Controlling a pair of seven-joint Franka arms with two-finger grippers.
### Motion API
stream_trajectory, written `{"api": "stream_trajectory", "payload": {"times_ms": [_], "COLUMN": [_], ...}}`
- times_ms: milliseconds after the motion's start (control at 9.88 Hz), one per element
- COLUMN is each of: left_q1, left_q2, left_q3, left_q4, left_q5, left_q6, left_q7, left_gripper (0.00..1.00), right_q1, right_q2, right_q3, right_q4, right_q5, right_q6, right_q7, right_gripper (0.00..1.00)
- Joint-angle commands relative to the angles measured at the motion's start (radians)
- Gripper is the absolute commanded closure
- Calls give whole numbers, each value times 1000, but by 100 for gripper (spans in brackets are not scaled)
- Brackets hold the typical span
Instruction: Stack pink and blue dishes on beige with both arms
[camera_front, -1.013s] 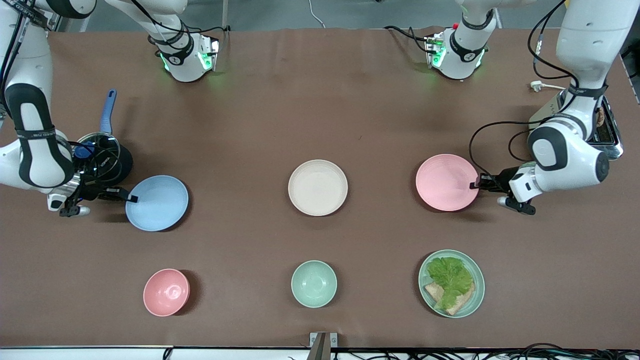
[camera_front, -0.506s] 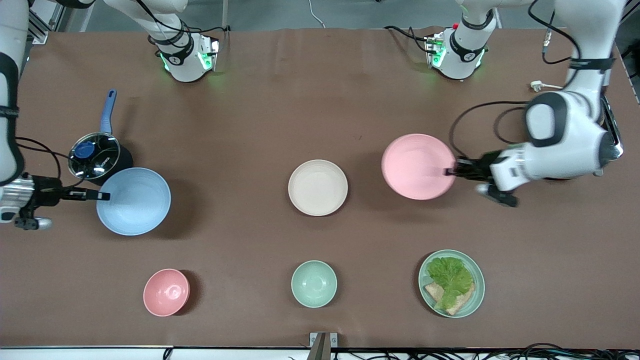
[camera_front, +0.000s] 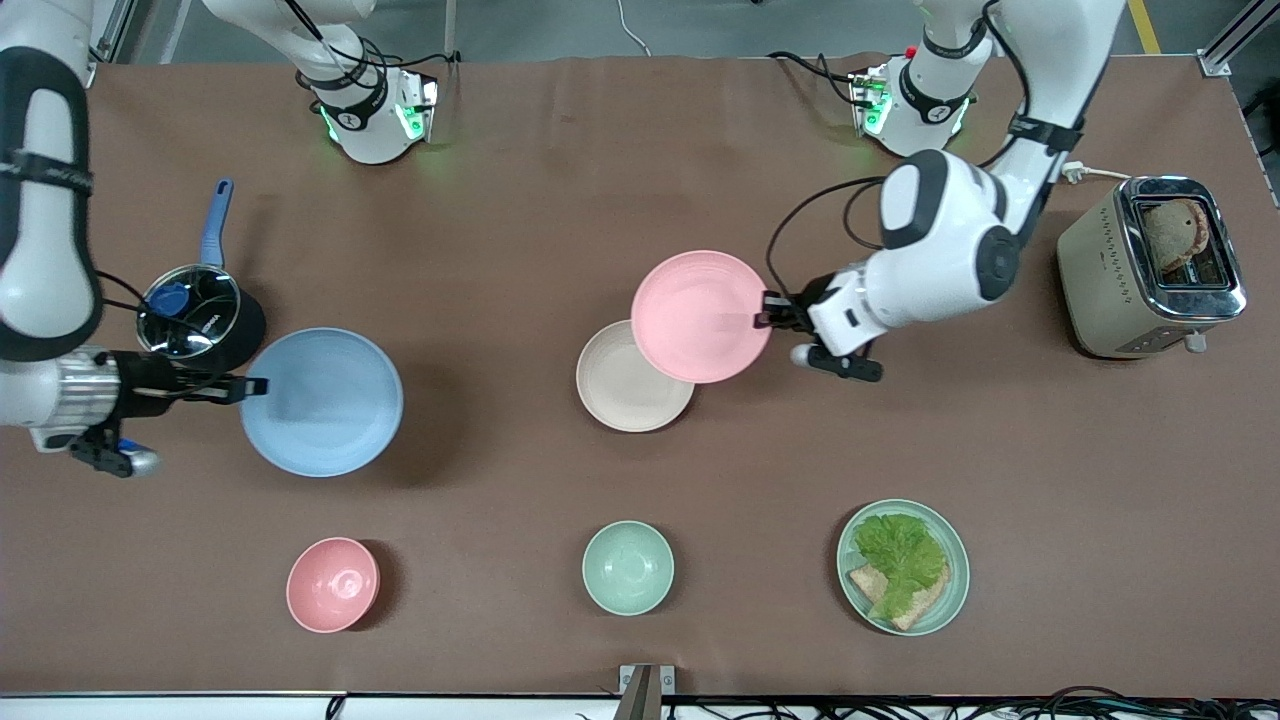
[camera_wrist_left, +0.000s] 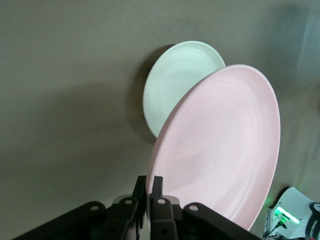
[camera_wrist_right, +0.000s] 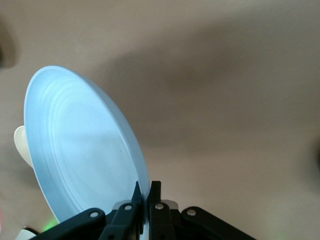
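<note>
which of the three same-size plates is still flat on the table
The beige plate. The pink plate is held up by the left gripper, partly over it; the blue plate is held up by the right gripper.

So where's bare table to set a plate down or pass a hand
Bare cloth lies between the blue plate and beige plate, and between the toaster and lettuce plate. It is crowded at the beige plate, where the left claw holds the pink plate.

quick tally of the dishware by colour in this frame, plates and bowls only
Pink: 2, round matte pink plate in the left tool, small deep pink bowl
Light blue: 1, round matte blue plate in the right tool
Cream-beige: 1, round matte beige plate
Mint-green: 2, small mint bowl, mint plate of food
Total: 6
</note>
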Motion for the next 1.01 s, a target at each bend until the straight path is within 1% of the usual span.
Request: {"api": "stream_trajectory", "payload": {"times_ms": [0,101,203,405,506,709,810,911], "left_q1": [-65,-97,-102,-143,-149,-178,-185,-185], "left_q2": [222,267,303,339,359,385,393,394], "left_q3": [0,0,0,-1,-1,0,0,0], "left_q4": [82,105,128,132,133,133,132,133], "left_q5": [66,107,178,293,325,346,349,350], "left_q6": [182,230,235,281,319,377,420,431], "left_q7": [-23,-85,-154,-288,-320,-368,-385,-389], "left_gripper": [98,98,97,96,96,95,85,41], "right_q1": [-10,-7,-7,-7,-7,-4,-4,-5], "right_q2": [-37,-43,-51,-69,-69,-69,-69,-69], "right_q3": [57,86,111,187,222,291,333,373], "right_q4": [-23,-38,-59,-113,-133,-181,-220,-265], "right_q5": [-24,-24,-24,-30,-30,-41,-43,-43], "right_q6": [22,44,68,146,177,243,292,356], "right_q7": [88,122,156,220,251,285,299,305], "right_gripper": [99,99,99,99,99,99,99,98]}}
